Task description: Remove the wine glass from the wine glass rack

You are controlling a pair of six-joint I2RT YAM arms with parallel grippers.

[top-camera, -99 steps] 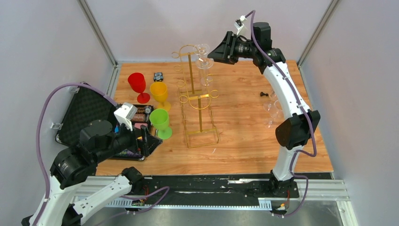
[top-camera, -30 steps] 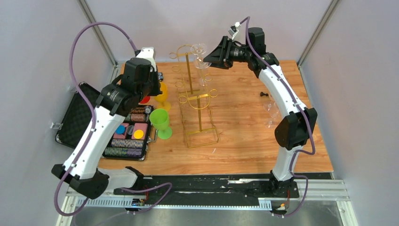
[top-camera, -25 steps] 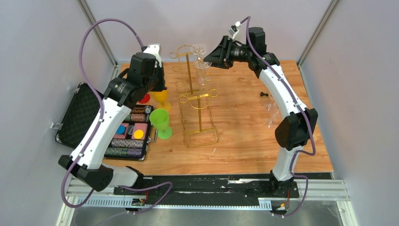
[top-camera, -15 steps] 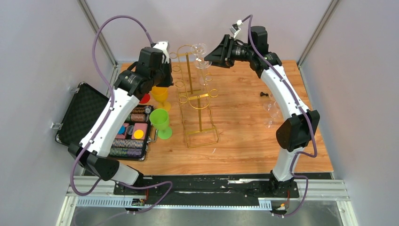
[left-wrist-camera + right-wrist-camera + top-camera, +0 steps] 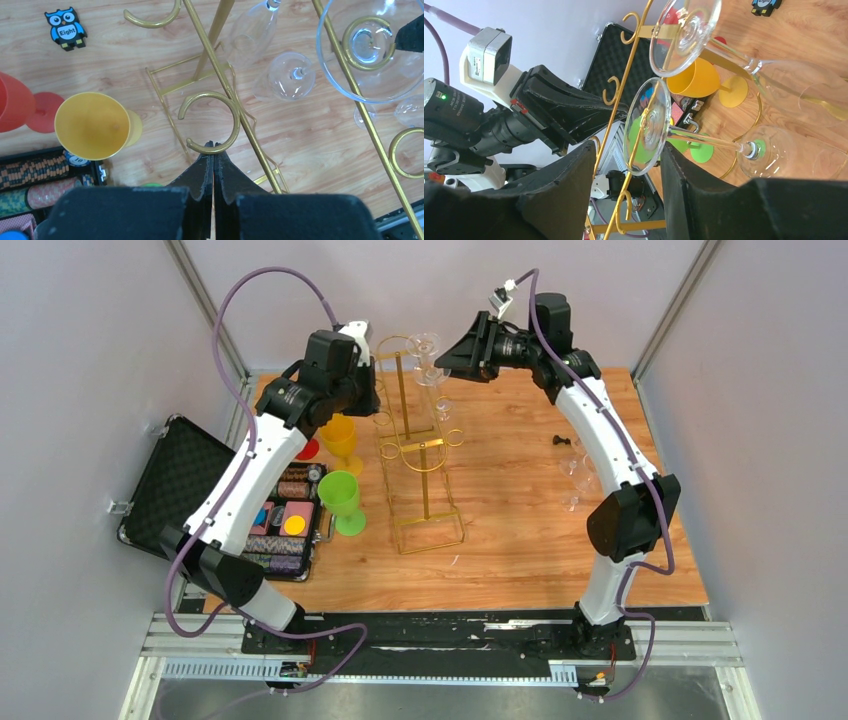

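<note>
Wooden tabletop (image 5: pixel 520 540) from above: tall gold wire rack (image 5: pixel 426 485) standing centre, clear upturned wine glass (image 5: pixel 433 372) hung near its top. Left wrist: left fingers (image 5: pixel 200 172) pressed shut, tips at a curled loop (image 5: pixel 236 120). Right wrist: right fingers (image 5: pixel 569 180) parted astride the glass's foot.

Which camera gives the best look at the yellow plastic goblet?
The left wrist view: the yellow plastic goblet shows its whole rim and inside from above. Top external: the goblet is small, beside the left arm. Right wrist: the goblet sits partly behind a clear wine glass's foot.
</note>
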